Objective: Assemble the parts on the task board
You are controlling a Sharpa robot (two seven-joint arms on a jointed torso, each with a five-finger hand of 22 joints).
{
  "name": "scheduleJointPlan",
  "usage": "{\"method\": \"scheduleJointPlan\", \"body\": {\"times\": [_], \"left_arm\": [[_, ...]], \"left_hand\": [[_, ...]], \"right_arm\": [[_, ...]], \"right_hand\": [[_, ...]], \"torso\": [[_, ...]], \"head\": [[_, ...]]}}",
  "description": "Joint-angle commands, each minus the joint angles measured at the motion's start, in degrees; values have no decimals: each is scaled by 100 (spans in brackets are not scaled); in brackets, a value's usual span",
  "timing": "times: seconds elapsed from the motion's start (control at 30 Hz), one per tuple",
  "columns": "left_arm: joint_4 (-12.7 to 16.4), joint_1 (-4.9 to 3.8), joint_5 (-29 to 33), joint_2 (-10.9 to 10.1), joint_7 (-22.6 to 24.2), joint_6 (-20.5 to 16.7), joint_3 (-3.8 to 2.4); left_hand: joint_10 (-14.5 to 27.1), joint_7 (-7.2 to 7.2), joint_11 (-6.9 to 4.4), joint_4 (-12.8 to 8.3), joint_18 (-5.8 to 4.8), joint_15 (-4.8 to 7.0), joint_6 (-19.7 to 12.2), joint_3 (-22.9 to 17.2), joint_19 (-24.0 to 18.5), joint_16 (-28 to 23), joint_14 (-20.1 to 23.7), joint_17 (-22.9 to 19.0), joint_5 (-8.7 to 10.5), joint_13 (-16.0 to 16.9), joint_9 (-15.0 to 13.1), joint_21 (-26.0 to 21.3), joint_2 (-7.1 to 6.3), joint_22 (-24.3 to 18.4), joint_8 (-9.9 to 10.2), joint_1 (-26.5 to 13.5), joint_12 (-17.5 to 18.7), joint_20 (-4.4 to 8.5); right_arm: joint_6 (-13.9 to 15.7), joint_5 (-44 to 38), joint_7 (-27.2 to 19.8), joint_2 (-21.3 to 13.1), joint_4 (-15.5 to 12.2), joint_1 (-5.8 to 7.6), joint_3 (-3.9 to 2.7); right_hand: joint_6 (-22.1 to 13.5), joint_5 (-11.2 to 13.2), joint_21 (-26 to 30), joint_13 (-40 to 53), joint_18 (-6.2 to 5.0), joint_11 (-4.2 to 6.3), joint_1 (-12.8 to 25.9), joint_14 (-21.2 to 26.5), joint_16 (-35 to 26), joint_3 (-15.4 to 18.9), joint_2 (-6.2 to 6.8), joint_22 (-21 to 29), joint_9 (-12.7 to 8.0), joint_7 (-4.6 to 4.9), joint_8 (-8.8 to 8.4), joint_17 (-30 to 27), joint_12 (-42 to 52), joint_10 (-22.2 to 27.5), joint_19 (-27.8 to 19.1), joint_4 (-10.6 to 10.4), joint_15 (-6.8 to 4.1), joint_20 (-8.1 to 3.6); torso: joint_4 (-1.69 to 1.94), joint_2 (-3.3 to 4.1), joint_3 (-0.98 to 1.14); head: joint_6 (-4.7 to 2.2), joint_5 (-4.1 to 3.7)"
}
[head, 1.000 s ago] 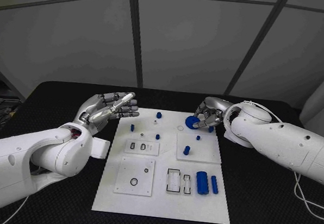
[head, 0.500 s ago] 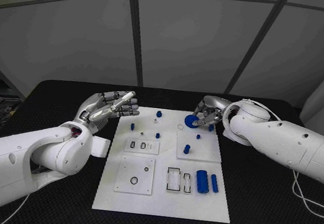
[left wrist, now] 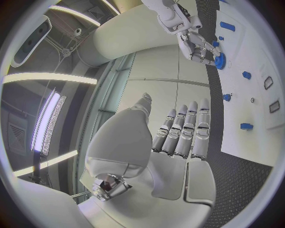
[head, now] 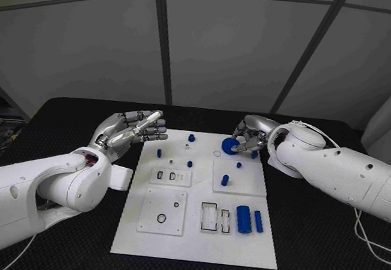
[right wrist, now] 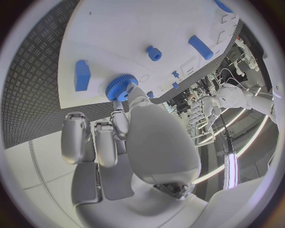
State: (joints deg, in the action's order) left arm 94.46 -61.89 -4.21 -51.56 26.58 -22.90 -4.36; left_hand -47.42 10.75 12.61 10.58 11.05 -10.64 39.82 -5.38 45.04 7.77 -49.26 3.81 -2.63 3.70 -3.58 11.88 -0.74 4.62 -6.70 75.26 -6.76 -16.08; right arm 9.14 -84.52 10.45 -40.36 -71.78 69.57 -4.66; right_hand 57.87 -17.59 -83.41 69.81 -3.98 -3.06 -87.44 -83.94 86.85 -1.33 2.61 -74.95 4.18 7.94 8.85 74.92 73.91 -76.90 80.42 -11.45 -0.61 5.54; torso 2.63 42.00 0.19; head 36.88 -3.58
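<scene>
Right hand (head: pixel 249 136) grips the blue gear (head: pixel 231 147) at the far edge of the task board (head: pixel 193 240), left hand (head: pixel 135 128) hovers released beside it, so keep that gear level, centre it over its seat, then press straight down.
</scene>
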Motion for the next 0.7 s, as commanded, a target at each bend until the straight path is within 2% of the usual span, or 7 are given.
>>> {"method": "scheduleJointPlan", "body": {"times": [0.03, 0.17, 0.33, 0.6, 0.7], "left_arm": [[-3, -7, -43, 3, 12, 77, -5], [-10, -7, -43, 4, 13, 80, -5], [-21, -6, -43, 3, 14, 81, -5], [-25, -7, -43, 7, 14, 87, -5], [-28, -7, -43, 5, 14, 88, -6]], "left_hand": [[9, 387, 15, -3, -106, -8, 8, 36, 0, -29, 29, -4, -2, -6, 4, -23, 12, -11, 30, 50, 41, -21], [10, 387, 15, -7, -106, -8, 6, 39, 0, -34, 30, -4, -2, -6, 4, -26, 12, -13, 33, 54, 46, -22], [10, 387, 15, -7, -106, -8, 6, 39, 0, -34, 30, -4, -2, -6, 4, -26, 12, -13, 33, 54, 46, -22], [10, 387, 15, -7, -106, -8, 6, 39, 0, -34, 30, -4, -2, -6, 4, -26, 12, -13, 33, 54, 46, -22], [10, 387, 15, -7, -106, -8, 6, 39, 0, -34, 30, -4, -2, -6, 4, -26, 12, -13, 33, 54, 46, -22]], "right_arm": [[744, -144, -10, -53, -240, 12, -4], [1032, -344, 34, -107, -550, 11, -5], [1148, -720, 110, -15, -771, 12, -7], [1090, -984, 180, 373, -691, 12, -6], [1081, -1036, 242, 570, -595, 10, 0]], "right_hand": [[37, -29, -34, 28, 108, 2, -16, -473, 28, -31, -71, -200, 20, 3, 13, 831, 41, -45, 52, 4, -35, -3], [49, -39, -64, 79, 121, 6, -34, -480, 44, -71, -64, -260, 15, 0, 7, 864, 80, -72, 93, 25, -38, -8], [66, 21, -108, 124, 140, 7, -27, -487, 61, -131, -37, -347, 6, 0, -9, 899, 112, -92, 155, 41, -40, -12], [79, 102, -116, 128, 142, 6, -5, -487, 65, -200, -23, -361, -3, -1, -28, 904, 109, -86, 163, 45, -40, -14], [75, 112, -118, 127, 143, 5, 2, -488, 67, -210, -22, -365, -6, 0, -34, 910, 106, -84, 165, 43, -39, -14]], "torso": [[-4, -1, 0], [12, -6, -8], [12, -4, -5], [12, 1, -11], [16, 6, -10]], "head": [[-10, -1], [-10, -6], [-16, 31], [-15, 76], [-6, 119]]}}
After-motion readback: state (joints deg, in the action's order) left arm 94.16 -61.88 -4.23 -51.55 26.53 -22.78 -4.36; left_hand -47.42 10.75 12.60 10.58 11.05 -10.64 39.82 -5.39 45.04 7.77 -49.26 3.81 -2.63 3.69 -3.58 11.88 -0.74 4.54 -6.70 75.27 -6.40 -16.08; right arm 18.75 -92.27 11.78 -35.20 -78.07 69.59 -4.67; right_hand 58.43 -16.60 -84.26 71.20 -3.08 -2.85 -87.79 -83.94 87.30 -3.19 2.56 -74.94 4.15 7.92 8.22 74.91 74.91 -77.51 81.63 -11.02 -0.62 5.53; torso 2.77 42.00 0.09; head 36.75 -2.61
